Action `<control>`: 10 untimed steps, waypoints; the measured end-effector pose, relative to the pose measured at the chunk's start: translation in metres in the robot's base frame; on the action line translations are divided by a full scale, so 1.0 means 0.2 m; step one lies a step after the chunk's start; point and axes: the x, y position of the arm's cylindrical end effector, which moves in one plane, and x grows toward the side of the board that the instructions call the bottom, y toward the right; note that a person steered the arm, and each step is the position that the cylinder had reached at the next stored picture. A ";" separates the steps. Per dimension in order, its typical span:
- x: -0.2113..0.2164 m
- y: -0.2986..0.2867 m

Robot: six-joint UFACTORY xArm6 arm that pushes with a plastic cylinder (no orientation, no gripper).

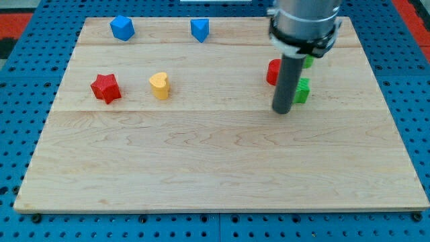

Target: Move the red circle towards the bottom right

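The red circle (273, 71) sits at the board's upper right, partly hidden behind my dark rod. My tip (282, 111) rests on the board just below the red circle and slightly to its right. A green block (303, 91) lies just right of the rod, partly hidden by it. Another green block (308, 62) peeks out behind the rod's upper part; its shape cannot be made out.
A red star (106, 88) and a yellow heart (160, 85) lie at the left. A blue block (122, 27) and another blue block (199, 29) sit near the top edge. The wooden board (215, 168) lies on a blue pegboard.
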 end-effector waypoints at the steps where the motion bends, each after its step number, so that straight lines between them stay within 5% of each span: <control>1: 0.00 0.26; 2: 0.08 0.29; 4: 0.11 -0.14; 7: -0.61 -0.22; 8: -0.58 -0.01; 10: 0.09 -0.24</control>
